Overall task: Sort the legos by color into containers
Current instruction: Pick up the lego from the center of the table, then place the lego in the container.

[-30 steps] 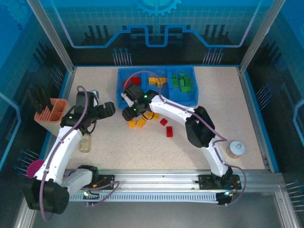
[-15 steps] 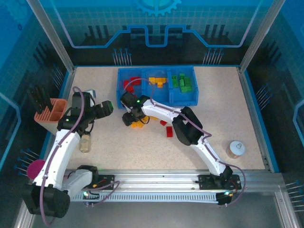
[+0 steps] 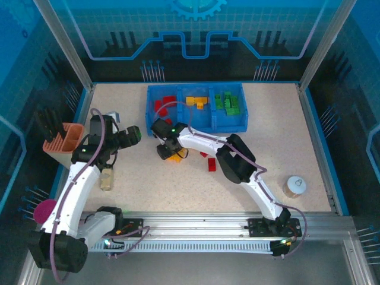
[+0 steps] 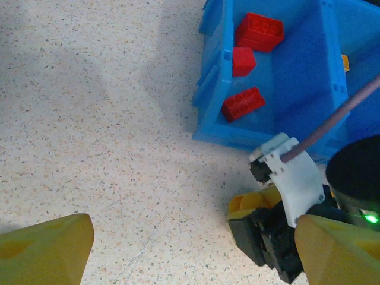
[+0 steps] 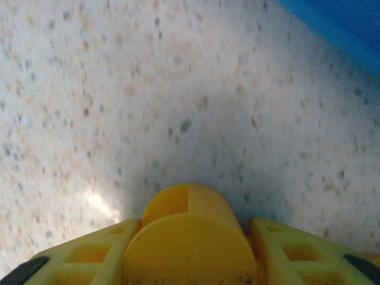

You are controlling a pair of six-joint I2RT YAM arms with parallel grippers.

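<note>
Pickup is the step in hand. The right end effector (image 3: 168, 149) is down on the speckled surface (image 3: 285, 142), just on the near side of the blue tray (image 3: 230, 127). Its wrist view shows a round yellow brick (image 5: 190, 234) between its fingers (image 5: 89, 258), the jaws narrowed to the brick's width and pressed on both sides. We judge that the brick rests on the surface and is not yet lifted.

The next move calls for a straight lift and a short carry to the far side. The brick must clear the tray's near wall, then be released low into the middle compartment (image 3: 199, 117), where the sorted yellow-orange bricks (image 3: 195, 101) lie. Red bricks (image 4: 260, 31) sit in the left compartment (image 4: 297, 77), green bricks (image 3: 228, 102) in the right one.

We see more work on the surface. Loose yellow-orange bricks (image 3: 175, 158) lie right beside the right end effector, and two loose red bricks (image 3: 212, 165) lie a little to its right.

The left end effector (image 4: 190, 252) hangs wide open and empty just to the left, so we would not swing that way. The right arm's cable (image 4: 341, 116) arcs over the tray and could snag. A peach-orange slotted holder (image 3: 68, 139), a magenta cup (image 3: 43, 209) and a round tan-topped tub (image 3: 294, 186) stand well apart.
</note>
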